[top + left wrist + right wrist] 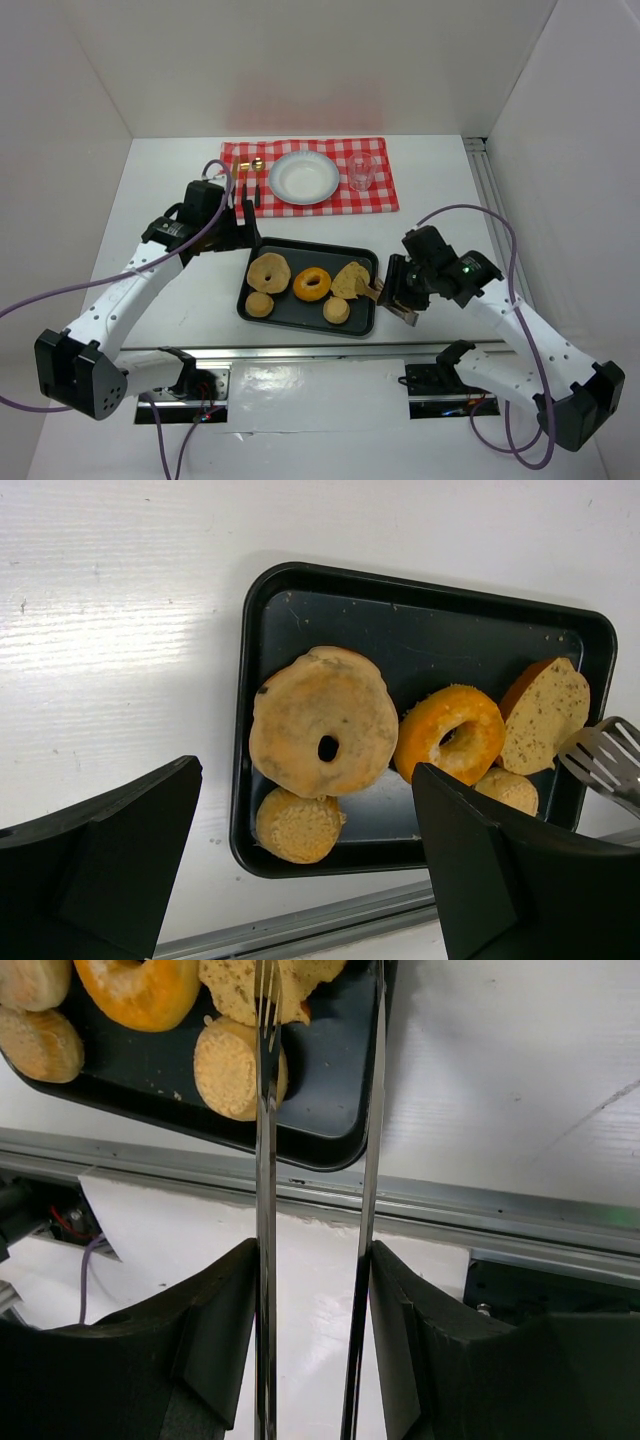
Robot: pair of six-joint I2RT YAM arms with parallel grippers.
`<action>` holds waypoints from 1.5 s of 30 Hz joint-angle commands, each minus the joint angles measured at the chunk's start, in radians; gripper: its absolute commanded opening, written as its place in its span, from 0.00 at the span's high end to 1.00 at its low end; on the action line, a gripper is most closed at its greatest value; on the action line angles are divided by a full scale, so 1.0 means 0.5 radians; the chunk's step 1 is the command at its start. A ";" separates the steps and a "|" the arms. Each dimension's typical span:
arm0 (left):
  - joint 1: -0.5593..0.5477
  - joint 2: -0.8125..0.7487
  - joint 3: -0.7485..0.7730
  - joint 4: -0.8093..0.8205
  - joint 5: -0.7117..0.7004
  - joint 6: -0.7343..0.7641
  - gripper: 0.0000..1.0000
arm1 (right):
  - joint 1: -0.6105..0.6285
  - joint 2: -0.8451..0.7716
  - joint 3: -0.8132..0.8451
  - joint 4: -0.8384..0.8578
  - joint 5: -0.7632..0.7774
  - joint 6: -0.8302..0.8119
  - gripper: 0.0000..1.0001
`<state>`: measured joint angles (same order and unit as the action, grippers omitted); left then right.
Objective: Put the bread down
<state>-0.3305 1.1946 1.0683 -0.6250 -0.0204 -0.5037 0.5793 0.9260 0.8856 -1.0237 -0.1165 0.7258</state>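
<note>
A black tray [300, 248] holds a pale bagel [268, 271], an orange bagel [311, 284], a seeded bread slice [351, 278] and two small rolls [260, 304] [336, 311]. My left gripper [240, 228] is open and empty, hovering at the tray's far left corner; its wrist view looks down on the pale bagel [322, 720] and a roll [298, 825]. My right gripper [400, 290] is part open, holding metal tongs [265, 1160]. The tong arms are apart, their tips [600, 755] at the seeded slice [250, 985] by the tray's right rim [330, 1080].
Behind the tray lies a red checkered cloth [385, 190] with a white plate [304, 178], a clear glass [361, 171] and cutlery [250, 180]. A metal rail [300, 352] runs along the near table edge. White walls enclose the table.
</note>
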 commanded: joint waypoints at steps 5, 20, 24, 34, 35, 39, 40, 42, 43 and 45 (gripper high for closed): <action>0.011 0.038 0.005 0.069 0.025 -0.026 0.00 | 0.026 0.038 -0.022 0.185 -0.009 0.042 0.43; 0.011 0.019 -0.032 0.090 0.025 -0.026 0.00 | 0.026 0.133 -0.124 0.409 -0.065 0.061 0.42; 0.011 0.019 -0.050 0.090 0.025 -0.026 0.00 | 0.026 0.066 -0.035 0.409 0.052 0.104 0.57; 0.011 0.019 0.014 0.072 0.025 -0.026 0.00 | 0.026 0.142 0.379 0.216 0.218 -0.003 0.88; 0.011 0.019 0.014 0.072 0.007 -0.026 0.00 | 0.026 0.160 0.446 0.216 0.218 -0.034 0.90; 0.011 0.089 -0.029 0.026 -0.060 -0.069 0.00 | 0.026 0.283 0.597 0.365 0.254 -0.129 0.91; 0.011 0.090 -0.029 0.008 -0.060 -0.097 0.00 | 0.026 0.317 0.619 0.421 0.255 -0.154 0.91; 0.011 0.090 -0.029 -0.014 -0.079 -0.122 0.01 | 0.026 0.454 0.692 0.553 0.273 -0.233 0.91; 0.011 0.068 -0.029 -0.014 -0.103 -0.146 0.01 | 0.026 0.510 0.729 0.678 0.300 -0.264 0.91; 0.011 0.041 -0.029 -0.054 -0.122 -0.164 0.01 | 0.026 0.693 0.836 0.816 0.319 -0.359 0.91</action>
<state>-0.3302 1.2377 1.0489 -0.6315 -0.0509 -0.5522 0.5850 1.1851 1.2175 -0.8108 0.0048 0.6304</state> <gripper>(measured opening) 0.990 0.248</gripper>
